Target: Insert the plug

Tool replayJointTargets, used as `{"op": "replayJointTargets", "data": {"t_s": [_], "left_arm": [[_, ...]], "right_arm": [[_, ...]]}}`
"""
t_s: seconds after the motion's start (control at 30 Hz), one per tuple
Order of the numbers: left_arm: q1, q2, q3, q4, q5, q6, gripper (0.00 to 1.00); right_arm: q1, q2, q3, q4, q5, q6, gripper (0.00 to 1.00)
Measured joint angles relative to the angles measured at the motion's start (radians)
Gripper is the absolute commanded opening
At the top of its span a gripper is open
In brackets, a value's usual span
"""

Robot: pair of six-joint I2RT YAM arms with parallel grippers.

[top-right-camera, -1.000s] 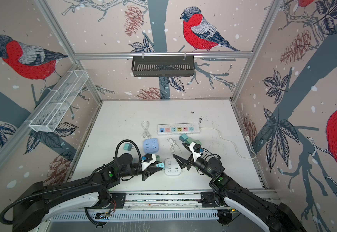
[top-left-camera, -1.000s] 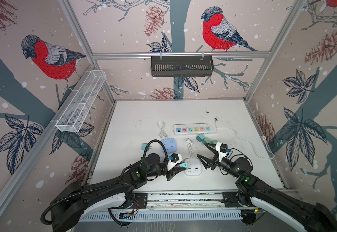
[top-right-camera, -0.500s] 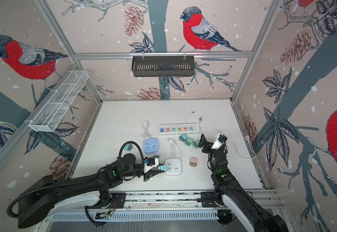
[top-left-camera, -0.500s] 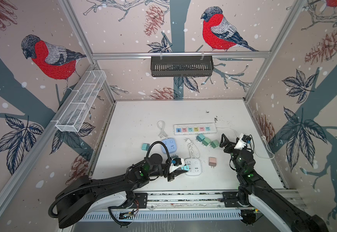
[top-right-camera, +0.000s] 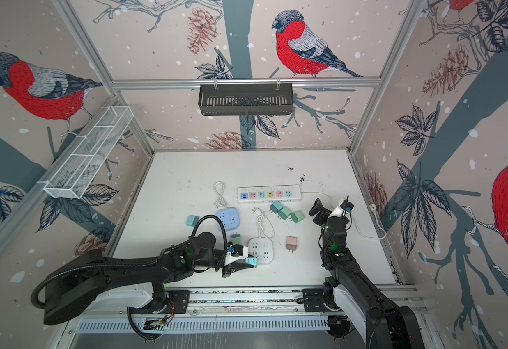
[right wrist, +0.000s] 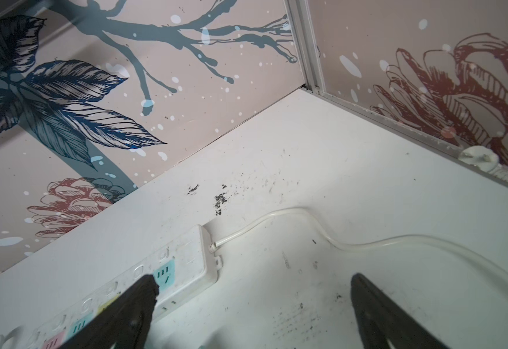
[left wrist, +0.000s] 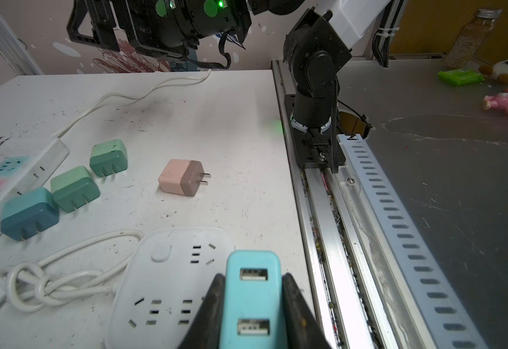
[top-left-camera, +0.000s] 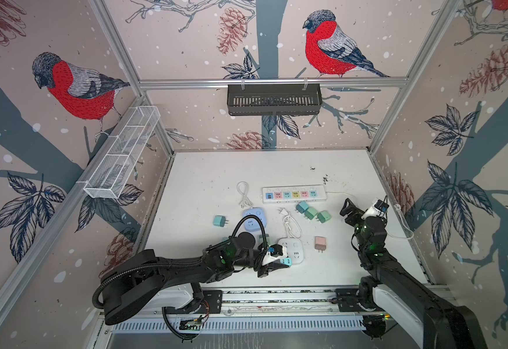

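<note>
My left gripper (left wrist: 252, 305) is shut on a light blue plug (left wrist: 253, 290) with two USB ports facing the camera. In both top views the plug (top-left-camera: 286, 261) (top-right-camera: 251, 261) hangs at the front left edge of the white square socket block (top-left-camera: 292, 252) (top-right-camera: 261, 245) (left wrist: 168, 281). Its prongs are hidden. My right gripper (right wrist: 252, 282) stands open and empty, raised at the right (top-left-camera: 363, 208) (top-right-camera: 329, 210) near the long power strip (right wrist: 186, 269).
A pink plug (top-left-camera: 320, 242) (left wrist: 181, 176) lies right of the white block. Three green plugs (top-left-camera: 310, 213) sit in front of the strip (top-left-camera: 294, 194). A blue socket block (top-left-camera: 254, 217), a teal plug (top-left-camera: 220, 221) and white cords (top-left-camera: 290, 225) lie nearby.
My right arm has swung away from the white socket block to the right, and the pink plug now lies on the table. My left gripper has shifted the blue plug closer to the block.
</note>
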Motion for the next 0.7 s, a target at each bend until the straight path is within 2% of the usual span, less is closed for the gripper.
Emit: {"op": "replayJointTargets", "data": {"t_s": [0.4,0.7], "left_arm": [[-0.010,0.212,0.140,0.052,-0.033,0.026,0.00],[-0.011,0.276,0.181,0.075,-0.080,0.044,0.00]], "right_arm": [[0.034,0.036,0.012,0.020,-0.003,-0.012,0.99],[0.062,0.068,0.032,0.020,0.012,-0.027,0.99]]}}
